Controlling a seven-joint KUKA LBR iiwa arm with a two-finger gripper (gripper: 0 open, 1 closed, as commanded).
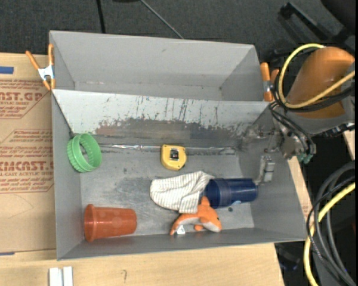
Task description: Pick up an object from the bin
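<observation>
Gripper (267,170) is hanging at the bin's (167,70) three o'clock side, just beside a blue cylinder (231,192); whether it is clenched or released cannot be told.

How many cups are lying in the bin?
2: an orange cup on its side at front left, and a dark blue cup on its side beside the white cloth, near the tool. The cloth could hide more.
</observation>
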